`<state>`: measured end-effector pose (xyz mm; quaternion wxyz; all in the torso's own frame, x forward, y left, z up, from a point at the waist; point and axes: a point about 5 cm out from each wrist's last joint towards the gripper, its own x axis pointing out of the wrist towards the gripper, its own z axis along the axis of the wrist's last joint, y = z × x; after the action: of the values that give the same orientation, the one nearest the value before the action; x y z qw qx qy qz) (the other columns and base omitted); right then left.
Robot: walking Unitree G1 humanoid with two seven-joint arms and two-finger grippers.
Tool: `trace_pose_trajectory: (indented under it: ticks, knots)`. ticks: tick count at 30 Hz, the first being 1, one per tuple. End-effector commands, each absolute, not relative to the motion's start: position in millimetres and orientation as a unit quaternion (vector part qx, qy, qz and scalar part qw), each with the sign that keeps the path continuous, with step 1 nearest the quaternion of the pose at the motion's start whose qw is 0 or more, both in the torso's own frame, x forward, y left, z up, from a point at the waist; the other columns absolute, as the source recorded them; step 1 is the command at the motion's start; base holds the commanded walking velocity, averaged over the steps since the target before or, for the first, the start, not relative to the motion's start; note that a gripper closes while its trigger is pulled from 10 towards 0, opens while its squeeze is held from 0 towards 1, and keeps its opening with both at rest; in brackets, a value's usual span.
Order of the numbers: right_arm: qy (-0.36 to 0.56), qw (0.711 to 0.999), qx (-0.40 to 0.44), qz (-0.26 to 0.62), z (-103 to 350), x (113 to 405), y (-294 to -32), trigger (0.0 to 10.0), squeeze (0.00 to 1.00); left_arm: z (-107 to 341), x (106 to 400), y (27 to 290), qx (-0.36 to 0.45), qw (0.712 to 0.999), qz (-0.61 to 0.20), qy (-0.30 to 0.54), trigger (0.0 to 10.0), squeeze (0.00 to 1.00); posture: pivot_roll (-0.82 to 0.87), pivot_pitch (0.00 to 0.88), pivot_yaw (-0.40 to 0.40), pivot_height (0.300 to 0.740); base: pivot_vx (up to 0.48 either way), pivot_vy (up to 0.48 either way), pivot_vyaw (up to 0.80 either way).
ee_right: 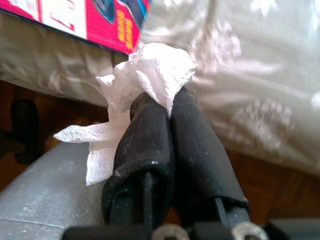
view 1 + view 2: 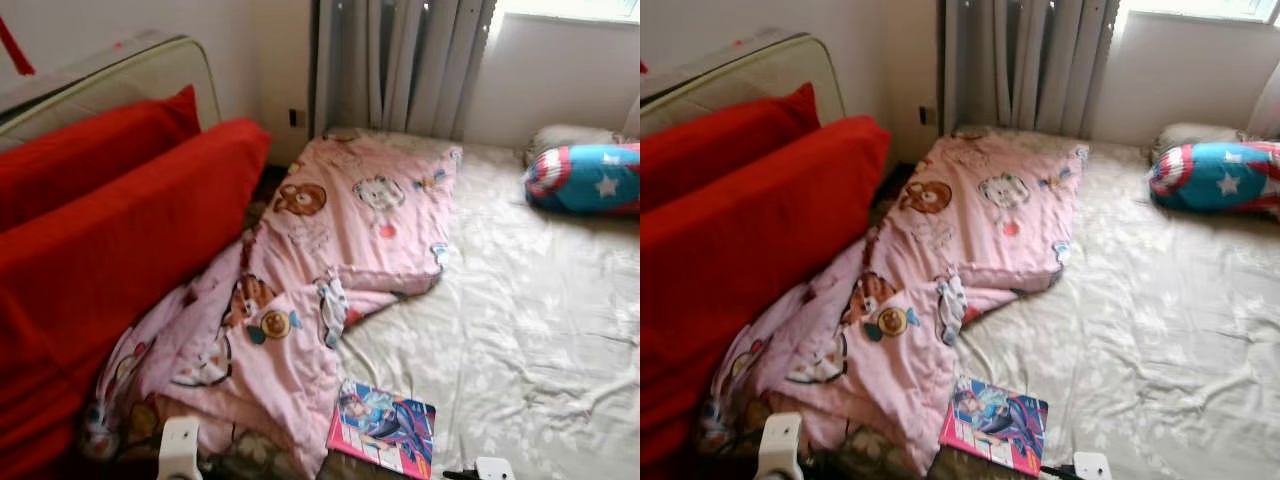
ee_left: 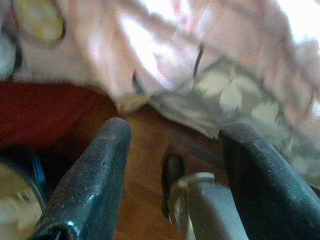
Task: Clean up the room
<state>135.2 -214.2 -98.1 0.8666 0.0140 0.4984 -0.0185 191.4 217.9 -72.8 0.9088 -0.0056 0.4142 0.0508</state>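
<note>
We have a crumpled tissue (image 1: 150, 75) pinched in our closed right jaws, left jaws spread and empty, while the blanket (image 2: 330, 250) and book (image 2: 383, 428) await tidying on the bed (image 2: 530, 330).

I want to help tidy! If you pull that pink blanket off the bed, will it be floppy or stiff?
Probably floppy: the pink blanket already lies in folds and creases. It looks puffy, so likely light for its size. One end droops off the bed beside the red cushions, so it may slide and drag when tugged.
</note>
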Motion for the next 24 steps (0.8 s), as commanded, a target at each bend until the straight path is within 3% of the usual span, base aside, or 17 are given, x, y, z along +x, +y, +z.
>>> trace_pose_trajectory:
  ticks: [1,10,24]
  knots:
    - [0.496,0.867,0.028,-0.035,-97.6,135.9,-216.5,10.0,0.00,-78.0,180.0,223.7,0.001,0.896,0.052,0.440,10.0,0.00,0.03,0.000,-0.051,0.740,0.000,0.000,0.80]
    - [0.491,0.865,0.068,-0.078,-97.2,143.0,-210.2,10.0,0.00,-75.1,183.3,230.9,-0.030,0.897,0.117,0.426,10.0,0.00,0.02,0.000,-0.028,0.740,0.000,0.000,0.80]
    - [0.489,0.867,0.070,-0.070,-97.1,147.6,-201.3,10.0,0.00,-77.3,181.1,228.8,-0.022,0.890,0.114,0.441,10.0,0.00,0.03,0.000,-0.013,0.740,0.000,0.000,0.80]
